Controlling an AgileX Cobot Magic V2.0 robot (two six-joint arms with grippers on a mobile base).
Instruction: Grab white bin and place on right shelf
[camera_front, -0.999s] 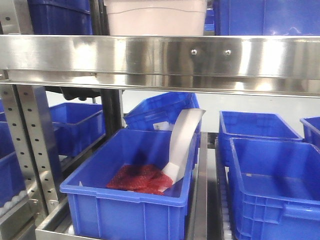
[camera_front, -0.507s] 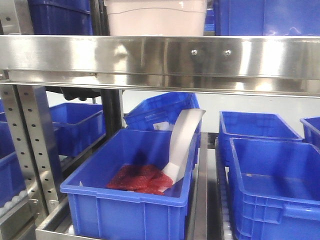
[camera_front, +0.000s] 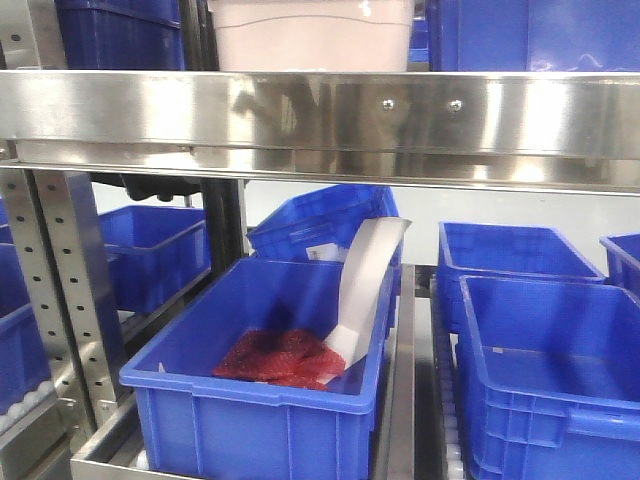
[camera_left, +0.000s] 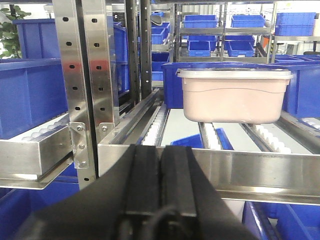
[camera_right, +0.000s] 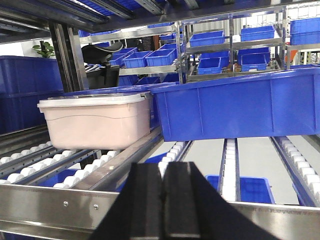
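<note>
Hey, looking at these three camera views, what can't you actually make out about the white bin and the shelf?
- Front view: white bin top cut off by frame edge; its base hidden behind the shelf rail.
- Left wrist view: left gripper blocks the rail's middle.
- Right wrist view: bin's far side hidden from view.

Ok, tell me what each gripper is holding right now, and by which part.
Nothing. The left gripper and right gripper both have their fingers pressed together with nothing between them. The white bin sits free on the shelf rollers beyond them.
</note>
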